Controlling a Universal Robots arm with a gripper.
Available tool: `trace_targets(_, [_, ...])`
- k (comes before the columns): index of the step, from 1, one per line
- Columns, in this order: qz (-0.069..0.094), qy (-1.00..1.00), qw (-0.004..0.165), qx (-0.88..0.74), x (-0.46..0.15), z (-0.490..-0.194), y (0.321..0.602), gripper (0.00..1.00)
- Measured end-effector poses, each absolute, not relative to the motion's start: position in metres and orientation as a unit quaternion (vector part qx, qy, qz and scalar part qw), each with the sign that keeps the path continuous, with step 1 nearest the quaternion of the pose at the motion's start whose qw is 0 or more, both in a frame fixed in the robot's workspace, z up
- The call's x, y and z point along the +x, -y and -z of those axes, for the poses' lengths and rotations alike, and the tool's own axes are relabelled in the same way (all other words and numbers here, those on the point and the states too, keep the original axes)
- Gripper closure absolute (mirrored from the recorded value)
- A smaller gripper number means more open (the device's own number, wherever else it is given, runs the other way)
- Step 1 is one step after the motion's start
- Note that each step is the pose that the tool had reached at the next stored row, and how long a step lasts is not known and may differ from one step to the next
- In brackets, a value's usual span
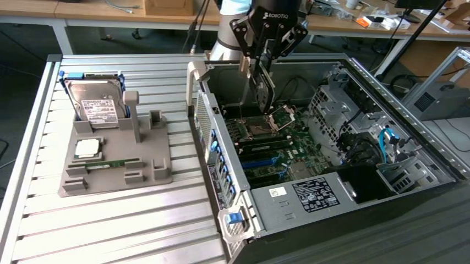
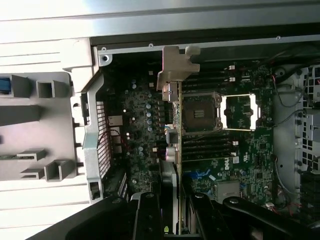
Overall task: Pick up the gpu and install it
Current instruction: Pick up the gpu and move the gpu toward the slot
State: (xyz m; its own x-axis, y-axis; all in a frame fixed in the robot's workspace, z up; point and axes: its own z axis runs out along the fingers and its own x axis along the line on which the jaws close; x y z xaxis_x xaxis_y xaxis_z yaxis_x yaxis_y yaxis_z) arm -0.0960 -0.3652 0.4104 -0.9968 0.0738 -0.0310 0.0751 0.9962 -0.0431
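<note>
Looks like a thin, flat, dark expansion card with a silver-tan metal bracket at one end: the gpu point(image 1: 263, 91), seen edge-on as a narrow strip. Hangs below the black two-finger gripper point(image 1: 260, 65), jaws pressed shut on the card. Sits over the open black tower case point(image 1: 220, 165), above the green motherboard point(image 1: 294, 144) and close by the square CPU socket point(image 2: 200, 112) (shiny metal load plate point(image 2: 240, 112) flipped open beside it). Cannot tell whether card and board touch. Hemmed in by the case walls, with blue cables point(image 1: 386, 140) on the exterior view's right. Well apart, on the slatted aluminium table point(image 1: 110, 225): a grey moulded holder point(image 1: 151, 165) carrying an upright silver hard drive point(image 1: 99, 107), a small square processor chip point(image 1: 88, 147) and a green RAM stick point(image 1: 107, 163).
</note>
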Motion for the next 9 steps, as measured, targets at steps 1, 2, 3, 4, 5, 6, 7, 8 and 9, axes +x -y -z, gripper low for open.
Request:
trace_targets(1, [0.022,-0.999,0.015,0.037,-0.0956,-0.4101,0.3652,0.73])
trace_targets(2, [0.022,-0.999,0.015,0.037,-0.0953,-0.4099,0.3652,0.73])
trace_targets(3, [0.023,-0.999,0.015,0.037,-0.0949,-0.4096,0.3652,0.73])
trace_targets(4, [0.023,-0.999,0.015,0.037,-0.0945,-0.4094,0.3652,0.73])
trace_targets(5, [0.023,-0.999,0.015,0.037,-0.0941,-0.4092,0.3652,0.73])
trace_targets(6, [0.023,-0.999,0.015,0.037,-0.0938,-0.4088,0.3652,0.73])
trace_targets(7, [0.023,-0.999,0.015,0.037,-0.0935,-0.4086,0.3652,0.73])
trace_targets(8, [0.024,-0.999,0.015,0.037,-0.0926,-0.4079,0.3652,0.73])
trace_targets(9, [0.024,-0.999,0.015,0.037,-0.0922,-0.4075,0.3652,0.73])
